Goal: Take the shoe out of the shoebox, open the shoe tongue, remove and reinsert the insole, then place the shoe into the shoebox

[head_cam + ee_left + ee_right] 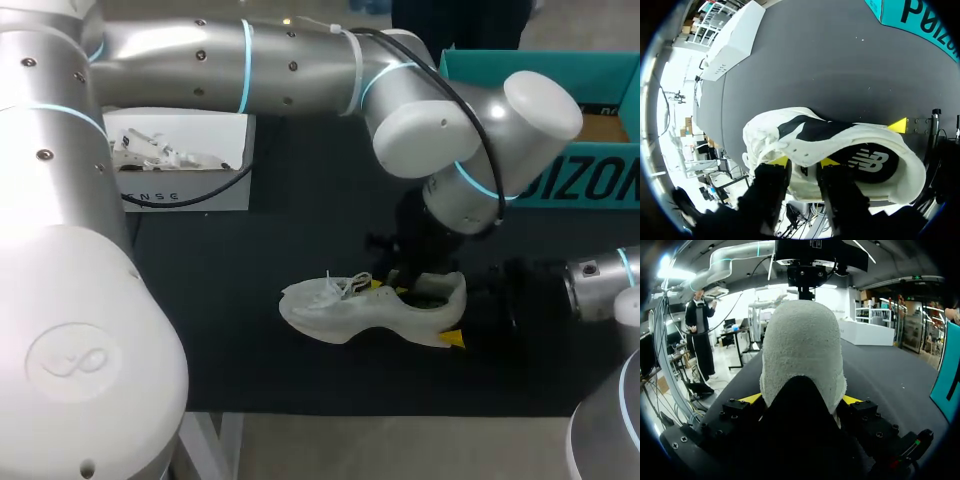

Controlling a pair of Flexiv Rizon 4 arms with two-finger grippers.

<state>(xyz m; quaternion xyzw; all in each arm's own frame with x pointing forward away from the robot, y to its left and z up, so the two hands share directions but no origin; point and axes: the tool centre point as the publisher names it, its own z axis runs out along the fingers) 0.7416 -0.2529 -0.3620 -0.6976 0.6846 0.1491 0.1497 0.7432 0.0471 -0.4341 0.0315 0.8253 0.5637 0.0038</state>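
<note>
Left jaws are open at the shoe opening, and right jaws clamp the one shoe (heel).

I make out large black letters, partly cut off, on the teal shoebox side wall, small dark letters on the white box front, and a white logo on the shoe black insole.
</note>
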